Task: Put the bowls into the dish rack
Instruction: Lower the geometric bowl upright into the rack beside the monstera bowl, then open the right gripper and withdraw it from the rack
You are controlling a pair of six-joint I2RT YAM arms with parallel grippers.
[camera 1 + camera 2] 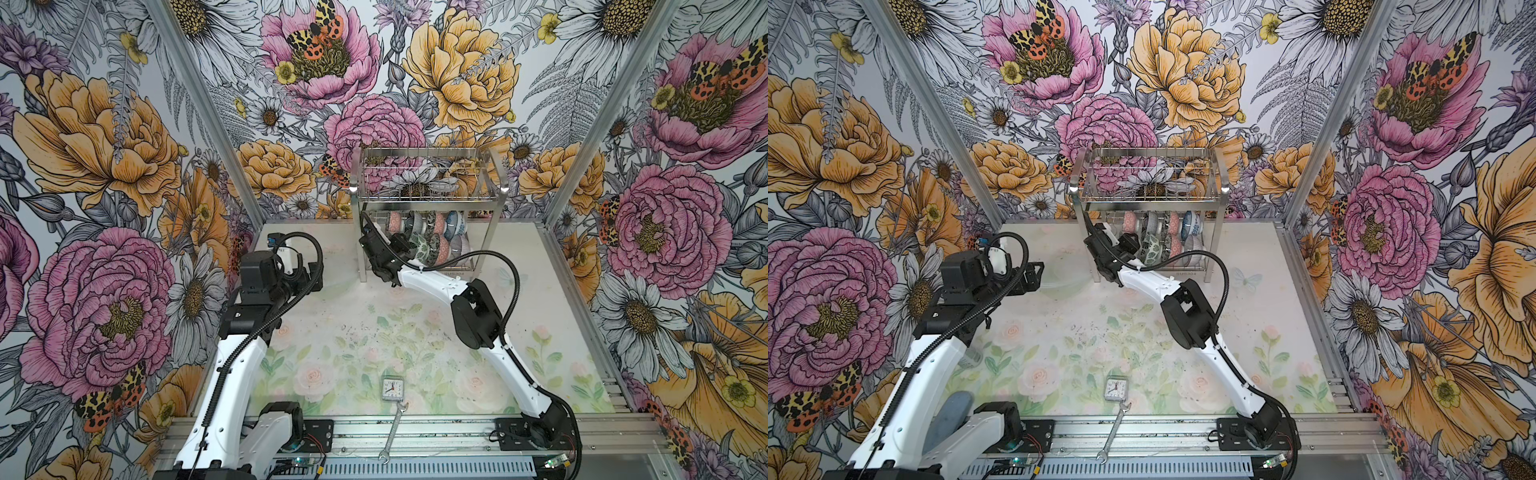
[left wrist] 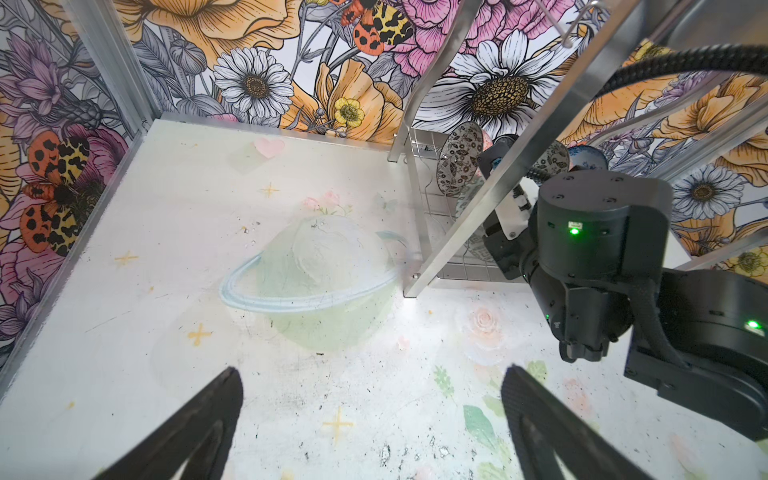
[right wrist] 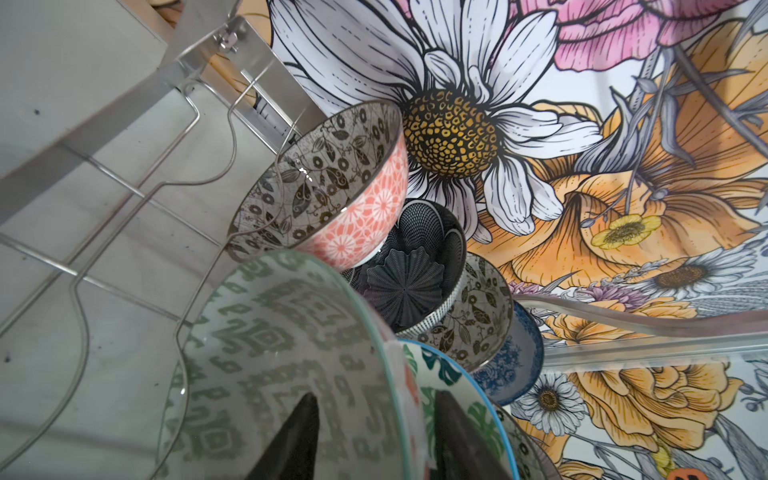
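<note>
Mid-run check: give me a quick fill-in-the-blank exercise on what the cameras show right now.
1. All visible bowls stand in the dish rack's ____ tier.
2. The right pincer reaches into that tier, while the left pincer hovers open, holding ____.
3. At the table's front edge, a wrench lies next to a small ____.
Missing words: lower; nothing; clock.
</note>
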